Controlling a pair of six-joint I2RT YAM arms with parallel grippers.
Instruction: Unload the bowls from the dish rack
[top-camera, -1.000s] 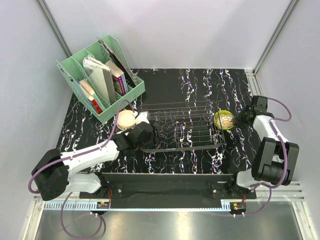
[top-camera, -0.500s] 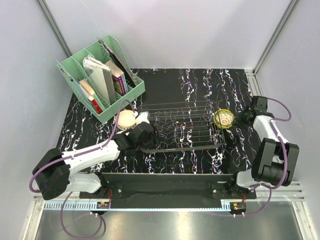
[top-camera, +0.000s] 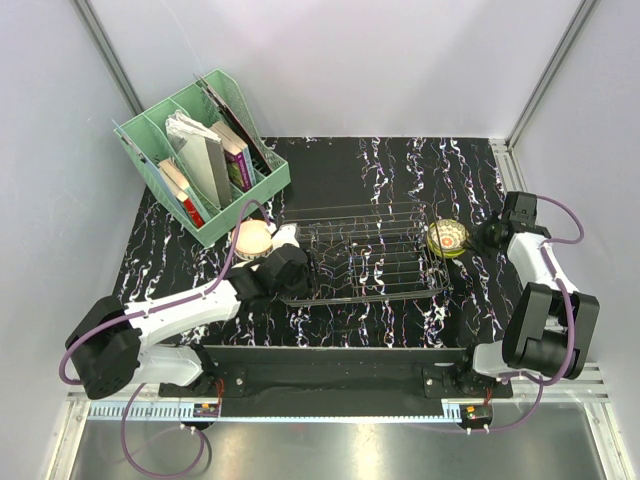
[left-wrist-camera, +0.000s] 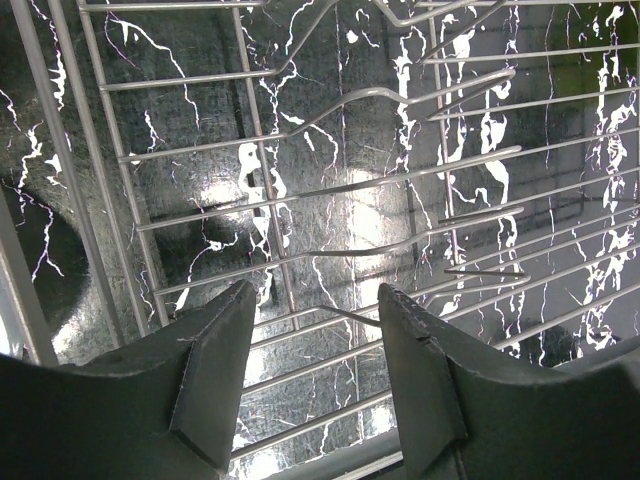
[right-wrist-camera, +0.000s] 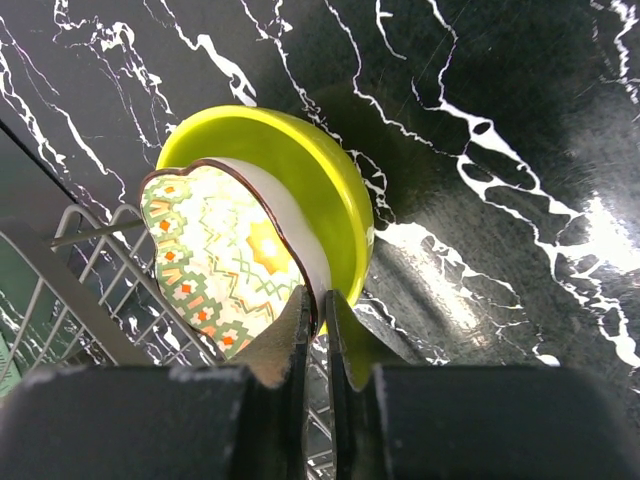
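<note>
A yellow-green bowl (top-camera: 447, 239) with a patterned bowl tilted in it stands on the table just right of the wire dish rack (top-camera: 370, 260). In the right wrist view the patterned bowl (right-wrist-camera: 325, 185) leans in the yellow-green one, and my right gripper (right-wrist-camera: 320, 300) is shut on its rim, one finger inside and one outside. From above, the right gripper (top-camera: 470, 240) reaches in from the right. My left gripper (top-camera: 308, 266) hovers at the rack's left end; in the left wrist view it (left-wrist-camera: 315, 300) is open over bare wires (left-wrist-camera: 330, 190). A cream bowl (top-camera: 252, 238) sits on the table left of the rack.
A mint-green organiser (top-camera: 200, 160) with books stands at the back left, close to the cream bowl. Grey walls close in the black marbled table (top-camera: 400, 170) on three sides. The right arm's base (top-camera: 439, 381) is at the table's right front.
My right gripper's jaws have closed onto the patterned bowl's rim, and the bowl has tipped slightly. The left arm has stayed put.
</note>
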